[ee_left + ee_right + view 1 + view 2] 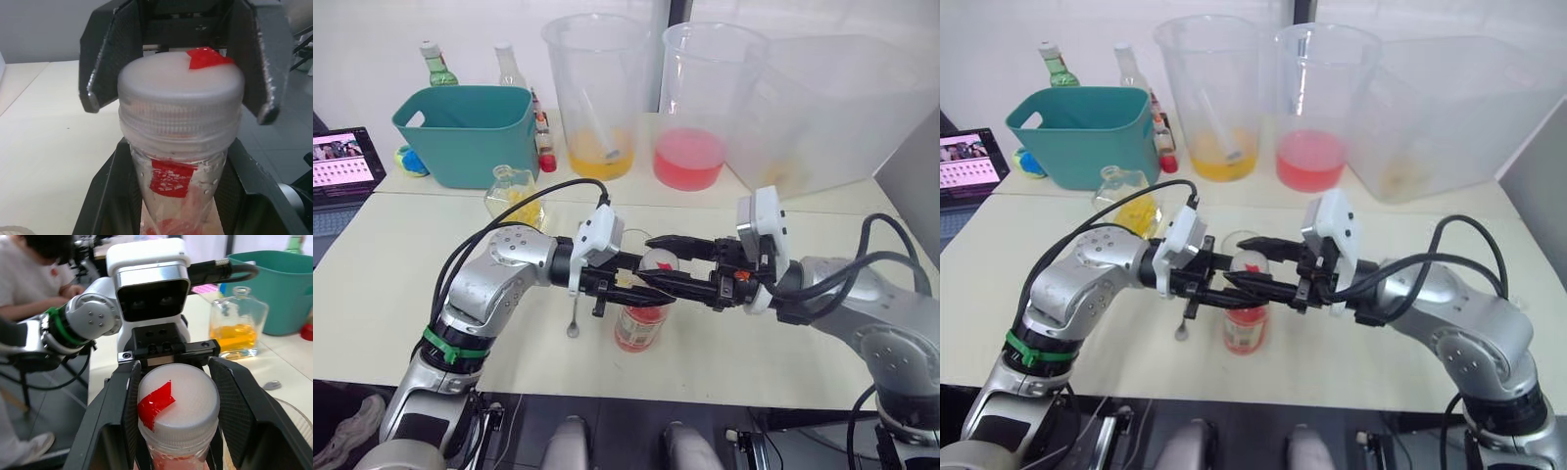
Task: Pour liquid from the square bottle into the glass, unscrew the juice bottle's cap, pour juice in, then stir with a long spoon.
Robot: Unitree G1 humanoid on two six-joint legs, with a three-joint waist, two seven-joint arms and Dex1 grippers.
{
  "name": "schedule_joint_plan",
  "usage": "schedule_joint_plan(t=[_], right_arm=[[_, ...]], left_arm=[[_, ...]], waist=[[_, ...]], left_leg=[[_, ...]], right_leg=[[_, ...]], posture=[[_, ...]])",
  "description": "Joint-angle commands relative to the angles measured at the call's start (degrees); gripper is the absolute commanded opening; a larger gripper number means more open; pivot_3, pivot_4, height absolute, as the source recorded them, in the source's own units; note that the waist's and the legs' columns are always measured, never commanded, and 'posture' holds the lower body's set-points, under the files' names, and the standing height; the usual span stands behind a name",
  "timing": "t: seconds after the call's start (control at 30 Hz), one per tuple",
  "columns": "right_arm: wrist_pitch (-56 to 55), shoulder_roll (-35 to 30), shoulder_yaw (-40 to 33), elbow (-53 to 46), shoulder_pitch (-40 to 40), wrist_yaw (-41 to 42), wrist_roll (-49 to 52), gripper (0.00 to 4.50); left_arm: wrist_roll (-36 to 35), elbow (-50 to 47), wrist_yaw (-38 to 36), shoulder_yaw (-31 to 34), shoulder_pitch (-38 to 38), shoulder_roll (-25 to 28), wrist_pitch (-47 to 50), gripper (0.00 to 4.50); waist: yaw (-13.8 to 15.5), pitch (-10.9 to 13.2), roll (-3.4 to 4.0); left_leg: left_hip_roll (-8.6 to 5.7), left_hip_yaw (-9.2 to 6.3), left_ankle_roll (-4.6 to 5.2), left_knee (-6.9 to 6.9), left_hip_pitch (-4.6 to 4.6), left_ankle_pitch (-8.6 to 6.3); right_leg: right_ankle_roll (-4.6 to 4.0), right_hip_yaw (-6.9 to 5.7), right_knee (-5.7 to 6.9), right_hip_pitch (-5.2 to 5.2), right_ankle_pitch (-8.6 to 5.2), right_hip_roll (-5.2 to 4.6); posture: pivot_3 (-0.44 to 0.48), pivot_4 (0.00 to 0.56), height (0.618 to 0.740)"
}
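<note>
The juice bottle [639, 328] stands upright near the table's front edge, pink liquid inside. My left gripper [646, 286] comes in from the left and is shut on its neck just under the cap [181, 98]. Coming from the right, my right gripper [178, 396] has a finger on each side of the white cap and hugs it. The glass [1237, 241] stands just behind the bottle. Further back left is the square bottle [514, 196], holding yellow liquid. The long spoon [573, 321] lies on the table under my left wrist, partly hidden.
A teal basket [460, 132] sits at the back left with a green bottle [435, 64] behind it. Two huge beakers hold orange [597, 108] and pink [700, 117] liquid; a clear tub [832, 108] stands beside them. A tablet [342, 162] is far left. A person [29, 264] sits beyond.
</note>
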Motion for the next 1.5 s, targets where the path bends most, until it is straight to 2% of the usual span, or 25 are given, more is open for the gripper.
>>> schedule_joint_plan(t=[0.03, 0.2, 0.47, 0.67, 0.7, 0.73, 0.83, 0.9, 0.93, 1.1, 1.2, 1.3, 1.4, 1.5], right_arm=[[-4.1, -0.6, 3.6, 3.8, -4.9, 12.8, -4.1, 1.69], [-9.0, 1.2, 9.3, 12.2, -13.2, 27.6, -10.3, 1.69], [-13.4, 5.5, 14.1, 22.5, -21.4, 43.5, -16.5, 1.69], [-10.2, 5.5, 12.6, 24.1, -22.2, 46.7, -15.6, 1.69], [-9.2, 4.9, 11.6, 23.8, -22.1, 46.4, -15.2, 2.19], [-8.5, 4.3, 10.5, 23.2, -21.7, 45.6, -14.8, 2.73], [-7.9, 3.8, 5.8, 20.2, -19.0, 39.9, -14.4, 3.72], [-7.1, 4.5, 1.6, 16.5, -16.3, 32.5, -14.1, 4.32], [-6.3, 4.6, 0.0, 14.0, -14.7, 29.4, -13.6, 4.46], [2.9, 3.7, -5.8, 0.6, -6.6, 15.3, -5.4, 4.46], [7.6, 5.6, -9.2, -4.3, -2.5, 2.2, -0.8, 4.46], [10.1, 6.3, -9.2, -9.8, 2.3, -7.3, 0.6, 4.46], [11.2, 7.8, -8.5, -11.9, 3.9, -14.5, 2.9, 4.46], [11.8, 7.5, -7.7, -12.7, 4.5, -17.9, 2.6, 4.46]], left_arm=[[1.6, -0.7, 0.9, -0.5, 1.7, 1.1, -0.2, 1.4], [1.2, -3.0, 2.2, 0.4, 3.5, 2.5, 0.8, 1.4], [0.9, -5.0, 4.2, 1.1, 5.0, 3.4, 1.2, 1.4], [1.3, -4.8, 4.0, 0.9, 5.4, 3.7, 0.6, 1.4], [1.4, -4.7, 4.0, 0.8, 5.3, 3.7, 0.5, 1.4], [1.4, -4.5, 4.0, 0.7, 5.3, 3.6, 0.4, 1.4], [1.4, -4.4, 3.9, 0.5, 5.5, 3.5, 0.1, 1.4], [1.5, -3.8, 3.8, 0.1, 5.4, 3.1, -0.4, 1.4], [1.6, -3.4, 3.8, 0.0, 5.2, 2.7, -0.8, 1.4], [2.1, -0.5, 2.8, -0.8, 3.8, 1.9, -2.3, 1.4], [2.0, 1.5, 1.5, -1.4, 2.3, 1.4, -2.9, 1.4], [2.2, 3.6, 0.0, -2.2, 0.6, 0.6, -3.6, 1.4], [2.5, 4.9, -0.7, -2.8, -0.3, 0.0, -4.3, 1.4], [2.7, 5.6, -1.1, -3.1, -0.6, -0.6, -4.6, 1.4]], waist=[[0.0, 0.0, 0.0], [-0.1, 0.0, 0.0], [0.0, 0.0, 0.01], [0.1, 0.0, 0.01], [0.1, 0.0, 0.01], [0.1, 0.0, 0.01], [0.1, 0.0, 0.01], [0.1, 0.0, 0.01], [0.1, 0.0, 0.01], [0.3, 0.0, 0.01], [0.3, 0.0, 0.0], [0.5, 0.0, 0.0], [0.3, 0.0, 0.0], [0.4, 0.0, 0.01]], left_leg=[[0.01, 0.0, 0.0, 0.0, 0.02, 0.0], [0.01, 0.01, 0.0, 0.0, 0.06, 0.0], [0.02, 0.0, 0.0, 0.0, 0.05, 0.0], [0.02, 0.0, 0.0, 0.0, 0.06, 0.0], [0.01, -0.01, 0.0, 0.0, 0.06, 0.0], [0.02, -0.01, 0.0, 0.0, 0.06, 0.0], [0.02, -0.02, 0.0, 0.0, 0.05, 0.0], [0.01, -0.02, 0.0, 0.0, 0.04, 0.0], [0.02, -0.03, 0.0, 0.0, 0.04, 0.0], [0.01, -0.03, 0.0, 0.0, 0.06, 0.0], [0.0, -0.03, 0.0, 0.0, 0.06, 0.0], [-0.02, -0.04, -0.01, 0.0, 0.11, 0.01], [-0.02, -0.01, -0.01, 0.0, 0.1, 0.01], [-0.02, -0.03, 0.0, 0.0, 0.11, 0.01]], right_leg=[[0.0, 0.0, 0.0, 0.01, 0.0, 0.01], [0.0, 0.0, 0.01, 0.02, 0.0, 0.01], [-0.01, -0.03, 0.04, 0.0, 0.0, 0.0], [-0.02, -0.04, 0.09, 0.0, 0.01, -0.01], [-0.02, -0.03, 0.09, 0.0, 0.01, -0.01], [-0.02, -0.03, 0.09, 0.0, 0.01, -0.01], [-0.02, -0.05, 0.09, -0.01, 0.01, -0.01], [-0.02, -0.05, 0.08, 0.0, 0.01, -0.01], [-0.02, -0.05, 0.09, 0.0, 0.01, -0.01], [-0.02, -0.04, 0.1, 0.03, 0.01, -0.01], [-0.01, -0.03, 0.09, 0.06, 0.01, -0.01], [-0.01, -0.03, 0.07, 0.12, 0.01, -0.01], [-0.01, 0.0, 0.05, 0.11, 0.0, -0.01], [0.0, -0.01, 0.05, 0.12, 0.0, 0.0]], posture=[[0.0, 0.15, 0.726], [0.0, 0.15, 0.726], [0.0, 0.15, 0.726], [0.0, 0.15, 0.726], [0.0, 0.15, 0.726], [0.0, 0.15, 0.726], [0.0, 0.15, 0.726], [0.0, 0.15, 0.726], [0.0, 0.15, 0.726], [0.0, 0.15, 0.726], [0.0, 0.15, 0.726], [0.0, 0.15, 0.726], [0.0, 0.15, 0.726], [0.0, 0.15, 0.726]])
